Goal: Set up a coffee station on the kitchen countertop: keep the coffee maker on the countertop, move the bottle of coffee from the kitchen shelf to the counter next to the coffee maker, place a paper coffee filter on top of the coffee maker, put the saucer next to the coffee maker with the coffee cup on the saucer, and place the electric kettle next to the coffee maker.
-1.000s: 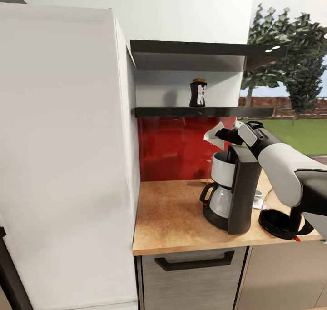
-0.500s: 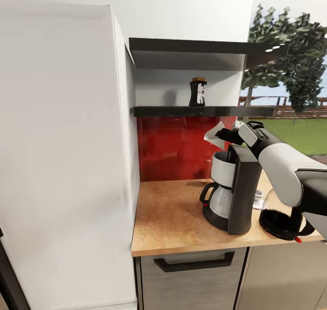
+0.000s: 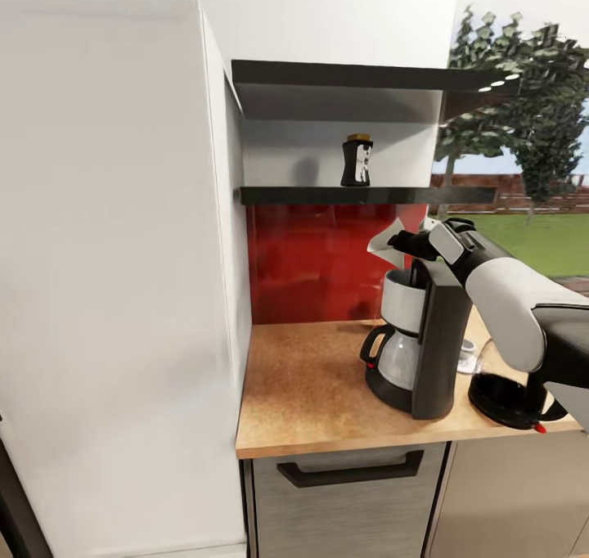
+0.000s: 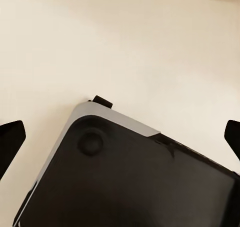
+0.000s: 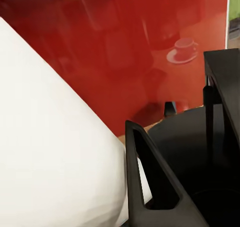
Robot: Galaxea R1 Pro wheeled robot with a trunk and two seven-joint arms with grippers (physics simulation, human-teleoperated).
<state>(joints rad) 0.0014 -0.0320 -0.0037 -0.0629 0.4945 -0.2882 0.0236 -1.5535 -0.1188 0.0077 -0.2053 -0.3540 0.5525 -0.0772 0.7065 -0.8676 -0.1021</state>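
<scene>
The coffee maker (image 3: 417, 341) stands on the countertop (image 3: 311, 394). Just above its light grey basket hangs the white paper coffee filter (image 3: 385, 244), with my right gripper (image 3: 406, 247) shut on it. In the right wrist view the filter (image 5: 50, 137) is large beside a black finger (image 5: 150, 182), over the machine's dark top (image 5: 222, 72). The bottle of coffee (image 3: 357, 161) stands on the black shelf (image 3: 368, 195). The coffee cup (image 3: 466, 350) sits on the saucer (image 3: 468, 366) behind the machine. The electric kettle (image 3: 507, 390) is partly hidden by my right arm. My left gripper (image 4: 120, 137) is open above the robot's dark base (image 4: 130, 182).
A tall white cabinet (image 3: 114, 280) closes off the counter's left end. A red backsplash (image 3: 311, 263) lies behind the machine under the shelf, and a second shelf (image 3: 360, 75) sits above. A grey drawer front with a black handle (image 3: 348, 472) is below the worktop.
The head view has shifted slightly, so the shelf sits a little higher in the picture. My right gripper still holds the filter at the same spot over the coffee maker.
</scene>
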